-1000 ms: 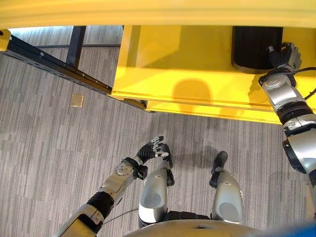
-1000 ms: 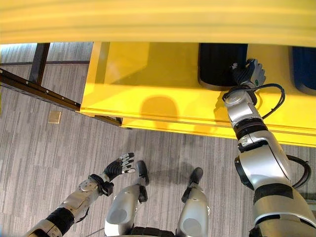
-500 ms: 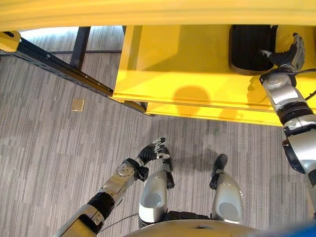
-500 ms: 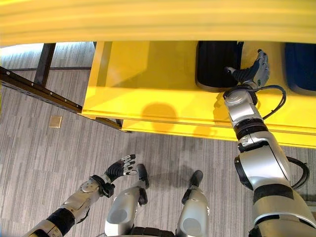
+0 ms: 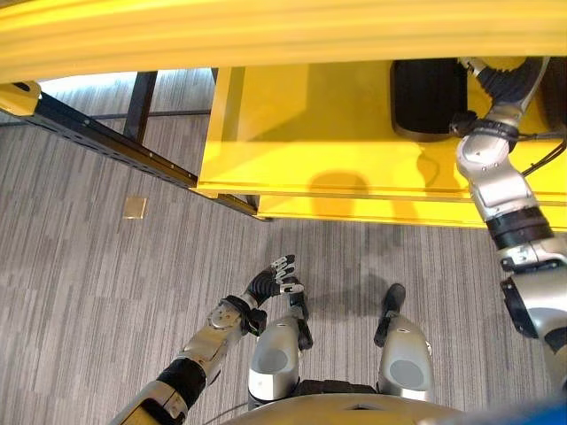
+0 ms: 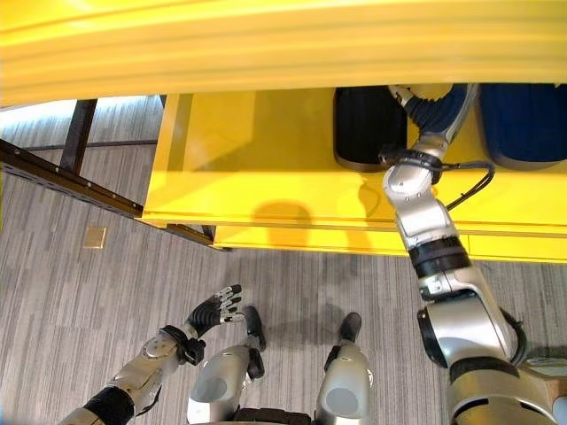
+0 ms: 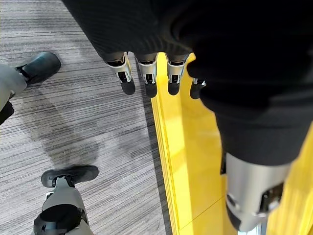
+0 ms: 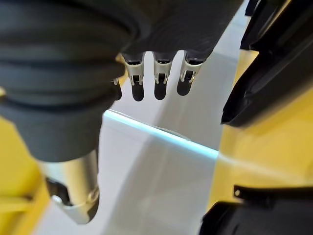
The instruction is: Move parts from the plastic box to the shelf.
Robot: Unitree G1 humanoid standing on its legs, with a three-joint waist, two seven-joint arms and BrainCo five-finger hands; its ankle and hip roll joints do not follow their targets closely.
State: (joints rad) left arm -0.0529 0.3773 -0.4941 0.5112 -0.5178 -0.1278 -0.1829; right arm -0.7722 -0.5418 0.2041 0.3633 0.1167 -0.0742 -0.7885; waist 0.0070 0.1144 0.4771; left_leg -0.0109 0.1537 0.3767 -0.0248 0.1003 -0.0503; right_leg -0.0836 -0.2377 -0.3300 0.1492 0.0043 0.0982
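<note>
A black ribbed part (image 5: 425, 97) lies flat on the yellow shelf (image 5: 301, 133), toward its right. My right hand (image 6: 438, 106) is raised just right of that part, and its fingertips are hidden behind the upper yellow shelf edge (image 5: 266, 35). In the right wrist view its fingers (image 8: 159, 78) are straight and hold nothing, with black parts (image 8: 274, 63) beside them. My left hand (image 5: 276, 279) hangs low over the carpet in front of the shelf. Its fingers (image 7: 146, 73) are straight and empty.
A dark blue part (image 6: 523, 119) rests on the shelf right of my right hand. A black frame bar (image 5: 97, 133) runs off the shelf's left corner. A small tan square (image 5: 135, 207) lies on the grey carpet to the left.
My right hand has lifted off the black part's right edge and now reaches up toward the back of the shelf. The view shifted slightly; my left hand has barely moved.
</note>
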